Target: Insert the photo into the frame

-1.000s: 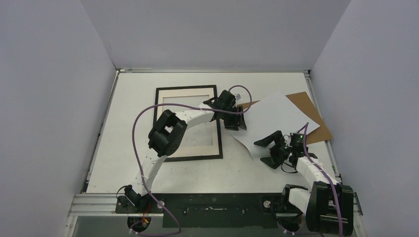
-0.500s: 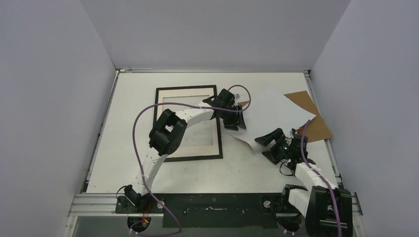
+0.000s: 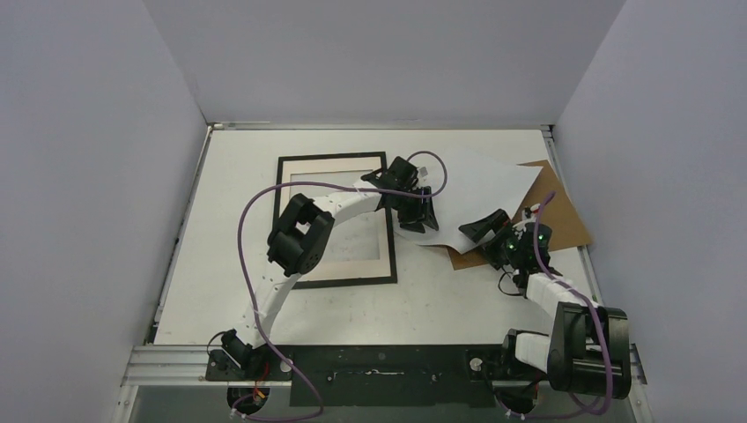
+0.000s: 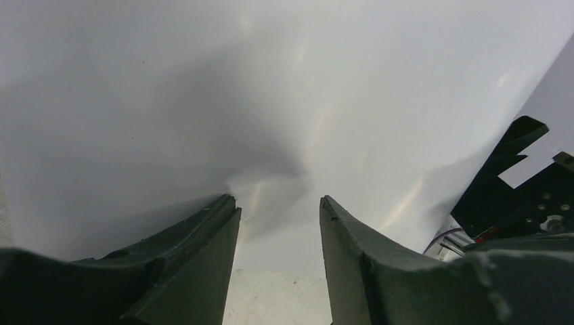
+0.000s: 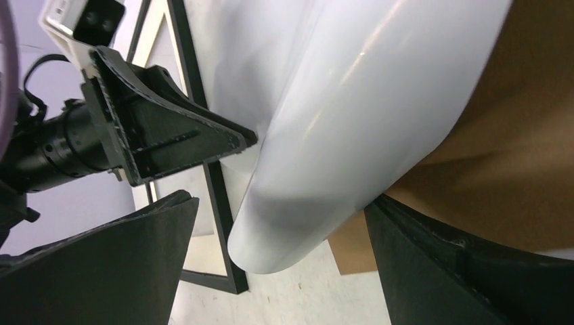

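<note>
Pale grey walls (image 3: 88, 176) enclose a white counter (image 3: 229, 300), seen from above. Thin black rectangular picture frame (image 3: 348, 282) lies flat left of centre, with a cream window mat (image 3: 352, 270) inside its border. Flexible rectangular photo (image 3: 480, 185) lies pale back up, just right of the frame and outside it; the printed side does not show. Its right part overlaps a brown cardboard backing sheet (image 3: 564, 216), which sticks out beyond it to the right and on the near side. Left arm reaches across the frame's upper right part; left pincer (image 3: 417, 216) sits at the photo's left edge, beside the frame's right rail. In the left wrist view the jaws stand about half apart, both fingertips (image 4: 223, 210) against the pale sheet, which dimples between them; I cannot tell whether any fold is pinched. Right pincer (image 3: 499, 240) is at the photo's near edge, over the cardboard, jaws spread wide. In the right wrist view that edge curls up off the cardboard in a rounded roll between the two wide-set fingers (image 5: 122, 264).
</note>
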You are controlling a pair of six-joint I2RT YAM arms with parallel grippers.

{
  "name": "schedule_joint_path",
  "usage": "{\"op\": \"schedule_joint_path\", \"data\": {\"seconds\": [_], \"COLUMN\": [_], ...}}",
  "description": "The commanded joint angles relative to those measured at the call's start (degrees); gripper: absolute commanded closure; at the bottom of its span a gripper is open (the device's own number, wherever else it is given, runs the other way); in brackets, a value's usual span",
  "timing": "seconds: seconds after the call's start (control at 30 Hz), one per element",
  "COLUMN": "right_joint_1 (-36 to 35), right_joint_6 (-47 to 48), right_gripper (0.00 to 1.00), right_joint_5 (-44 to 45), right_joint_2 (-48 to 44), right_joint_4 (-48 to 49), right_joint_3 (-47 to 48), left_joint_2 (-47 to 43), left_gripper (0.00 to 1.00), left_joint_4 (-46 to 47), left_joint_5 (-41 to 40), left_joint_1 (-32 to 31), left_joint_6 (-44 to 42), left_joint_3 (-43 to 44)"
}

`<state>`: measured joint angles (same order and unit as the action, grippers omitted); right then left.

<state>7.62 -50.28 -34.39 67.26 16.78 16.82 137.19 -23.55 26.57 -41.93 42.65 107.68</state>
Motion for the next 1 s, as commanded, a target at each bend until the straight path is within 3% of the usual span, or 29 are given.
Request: {"op": "schedule_joint_path", "data": {"seconds": [0.0, 0.5, 0.97], "right_joint_1": [-0.15, 0.03, 0.11], "right_joint_6": [3.74, 5.98, 5.47], "right_gripper": [0.00, 0.00, 0.00], "right_joint_5": [1.87, 11.64, 11.21], "right_joint_2": [1.36, 12.32, 26.05], "right_joint_4": [6.47, 8.07, 12.75], "right_joint_3": [4.73, 11.61, 17.02], "left_joint_2": [5.57, 6.82, 7.66], "left_gripper": [0.53, 0.54, 0.54], "left_joint_4": [-7.84, -9.96, -11.89], "left_joint_5": [-3.72, -4.77, -4.01], "left_joint_1": [0.27, 1.13, 1.69], "left_joint_6": [-3.56, -5.50, -7.95], "left_joint_3": [0.08, 0.76, 1.48]}}
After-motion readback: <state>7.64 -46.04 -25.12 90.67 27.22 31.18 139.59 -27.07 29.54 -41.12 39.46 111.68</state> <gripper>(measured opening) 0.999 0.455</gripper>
